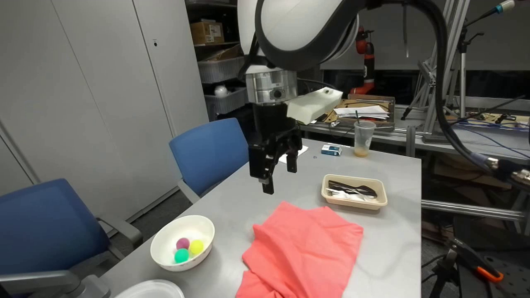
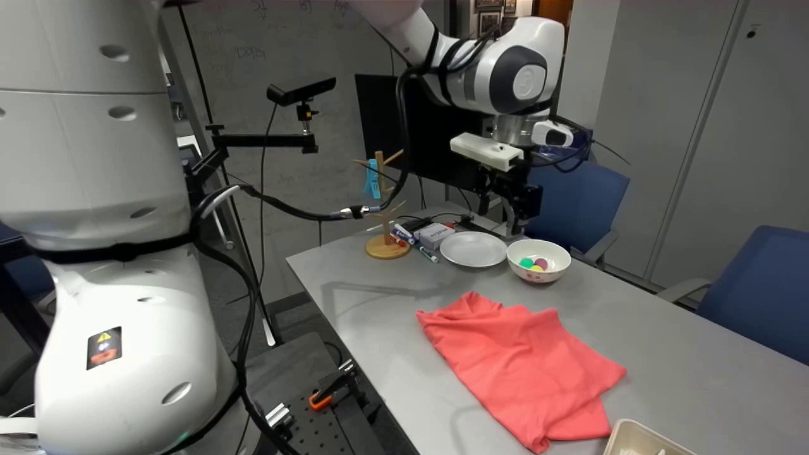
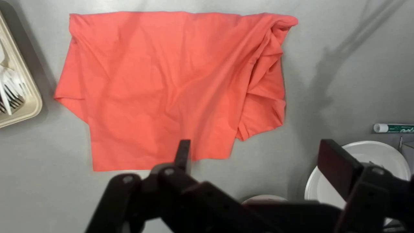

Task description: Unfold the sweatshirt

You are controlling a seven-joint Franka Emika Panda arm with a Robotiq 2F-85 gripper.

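Note:
The coral sweatshirt (image 1: 308, 248) (image 2: 524, 363) lies on the grey table, partly folded over itself. In the wrist view the sweatshirt (image 3: 145, 87) has a broad, lightly creased panel on top. Bunched layers stick out from under it on the right, and a smaller corner shows on the left. My gripper (image 1: 280, 179) (image 2: 499, 219) hangs above the table, clear of the fabric. In the wrist view the gripper (image 3: 256, 142) is open, its fingers wide apart with nothing between them. One of its fingers (image 3: 183, 152) overlaps the sweatshirt's lower edge in that view.
A white bowl (image 1: 186, 225) holding several coloured balls and a white plate (image 2: 474, 249) stand beside the sweatshirt. Toward another side is a beige tray (image 1: 356, 203) of cutlery. A plastic cup (image 1: 364, 134), a wooden stand (image 2: 387, 249) and a green marker (image 3: 396, 128) are also on the table.

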